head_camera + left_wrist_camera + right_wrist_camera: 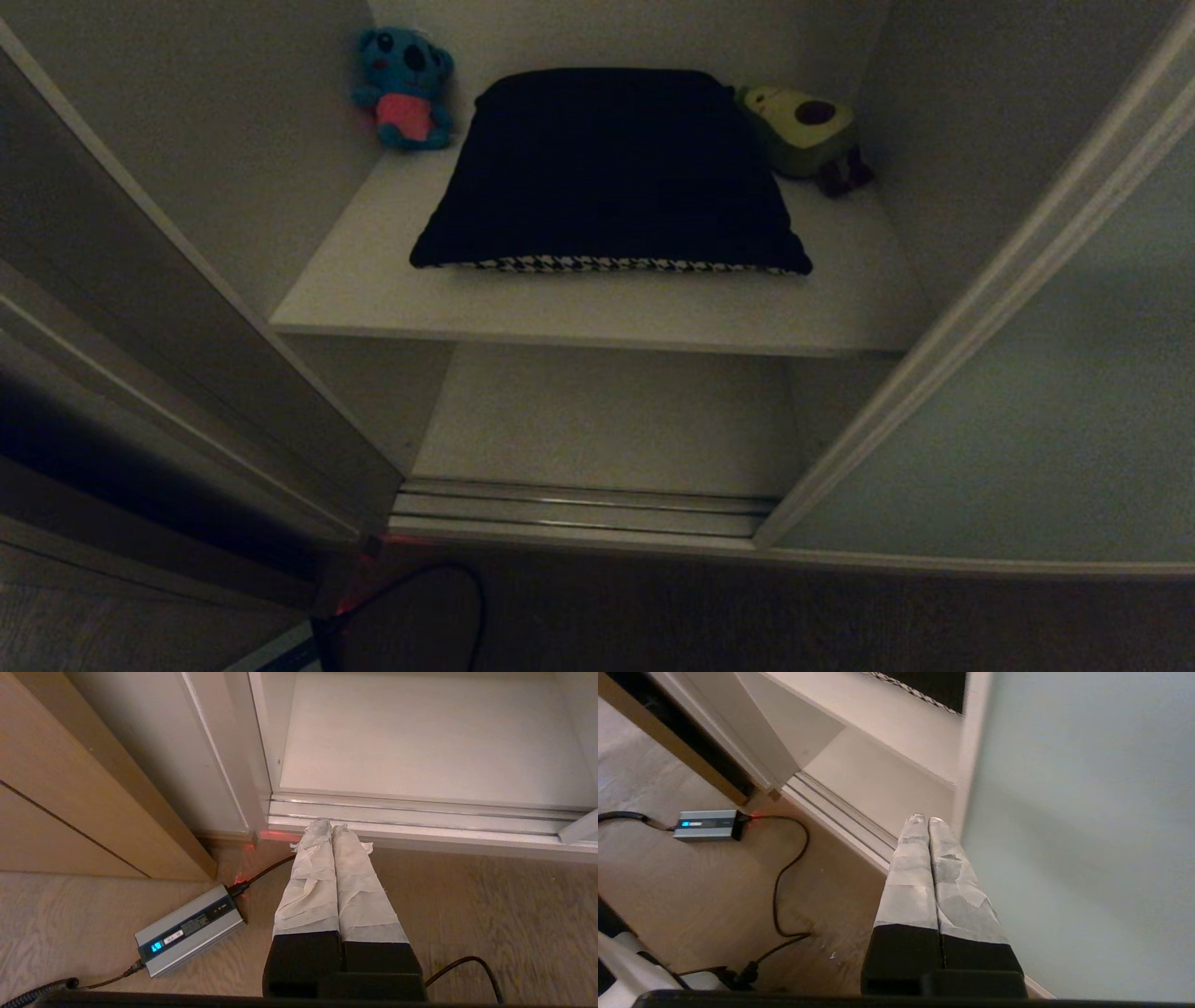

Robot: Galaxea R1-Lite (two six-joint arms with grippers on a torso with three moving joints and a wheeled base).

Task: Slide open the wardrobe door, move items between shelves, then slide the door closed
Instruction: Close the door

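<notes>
The sliding wardrobe door [1046, 401] stands slid to the right, its light edge strip [971, 308] beside the open compartment. A big cushion [607, 168], dark side up with a houndstooth edge, lies on the upper shelf [579, 313]. The lower shelf [597, 420] is bare. My right gripper [927, 820] is shut and empty, close to the door's pale green panel [1083, 826] near its edge. My left gripper [331, 828] is shut and empty, low over the floor before the bottom track [420, 816]. Neither gripper shows in the head view.
A blue plush toy [403, 89] and an avocado plush toy [808, 131] sit at the back corners of the upper shelf. A grey power adapter [189, 928] with black cables lies on the wooden floor. The darker side frame [177, 373] stands at the left.
</notes>
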